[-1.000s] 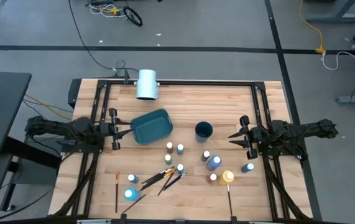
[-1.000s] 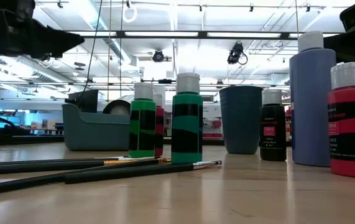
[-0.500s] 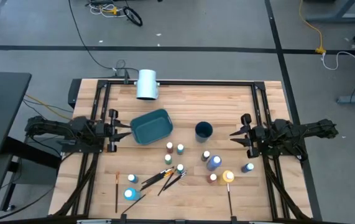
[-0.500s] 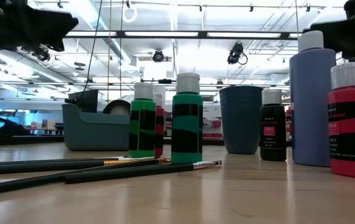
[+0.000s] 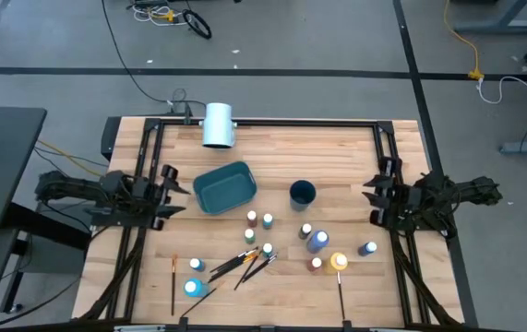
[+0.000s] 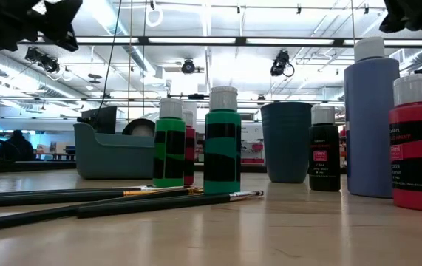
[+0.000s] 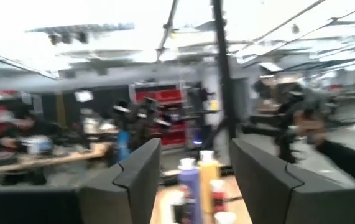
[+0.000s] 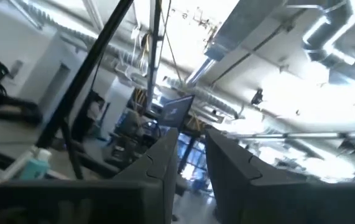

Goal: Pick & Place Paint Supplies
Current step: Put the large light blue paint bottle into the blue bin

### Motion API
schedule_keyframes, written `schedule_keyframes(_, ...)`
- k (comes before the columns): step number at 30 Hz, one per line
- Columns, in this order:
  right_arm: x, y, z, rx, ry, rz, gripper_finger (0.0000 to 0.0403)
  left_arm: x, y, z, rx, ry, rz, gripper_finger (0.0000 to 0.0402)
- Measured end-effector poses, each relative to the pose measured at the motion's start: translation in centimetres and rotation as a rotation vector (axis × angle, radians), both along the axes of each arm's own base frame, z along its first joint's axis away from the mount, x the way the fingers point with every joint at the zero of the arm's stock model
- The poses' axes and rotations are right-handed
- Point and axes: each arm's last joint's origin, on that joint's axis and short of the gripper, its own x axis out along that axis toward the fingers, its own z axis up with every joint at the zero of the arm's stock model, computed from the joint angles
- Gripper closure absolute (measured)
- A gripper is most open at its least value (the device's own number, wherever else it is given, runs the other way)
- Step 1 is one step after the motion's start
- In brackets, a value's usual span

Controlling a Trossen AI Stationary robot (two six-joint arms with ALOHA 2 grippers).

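- Wooden table (image 5: 355, 157) carries the whole set; far half is mostly bare, supplies crowd the near middle, so both arms can get at them.
- Left arm sits at the table's left edge, its left gripper (image 5: 173, 187) pointing inward beside the bin; the wrist view shows a wide gap between the fingers (image 7: 141, 171) and nothing in it, so it looks ready rather than working.
- Right arm sits at the right edge, right gripper (image 5: 375, 196) also aimed inward; the fingers (image 8: 165, 163) show a narrow gap, partly parted, holding nothing, though the wrist view is tilted up at the ceiling so this is hard to judge.
- White cylinder (image 5: 218, 125) lies at the far edge, well apart from the supplies; probably not part of the job.
- Teal bin (image 5: 225, 187) stands open-topped near the left gripper; likely the drop spot.
- Dark blue cup (image 5: 302, 194) stands upright right of the bin, probably meant for brushes.
- Paint bottles (image 5: 317, 241) stand upright, scattered near the table's front, none in the bin; a green bottle (image 6: 222, 144) and a red bottle (image 6: 417, 144) are closest in the low view.
- Paintbrushes (image 5: 243, 263) lie flat and crossed in a loose pile among the bottles; one more brush (image 5: 173, 284) lies alone near the front left.
- No item picked yet; task looks unstarted.
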Motion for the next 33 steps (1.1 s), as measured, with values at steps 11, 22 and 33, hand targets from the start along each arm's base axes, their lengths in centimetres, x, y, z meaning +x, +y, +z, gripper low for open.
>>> schedule_keyframes(11,0.9,0.9,-0.9,0.178,0.179,0.389,0.0289,2.8,-1.1,2.3,0.061,0.163,-0.186,0.0191)
schedule_keyframes(22,2.6,1.2,-2.2,0.289,0.364,0.438,0.0252,4.5,-3.7,2.2,0.182,0.269,-0.683,0.0191)
schedule_keyframes(33,3.4,1.3,-2.5,0.386,0.415,0.472,0.0268,5.9,-7.4,0.3,0.239,0.298,-0.841,0.0191)
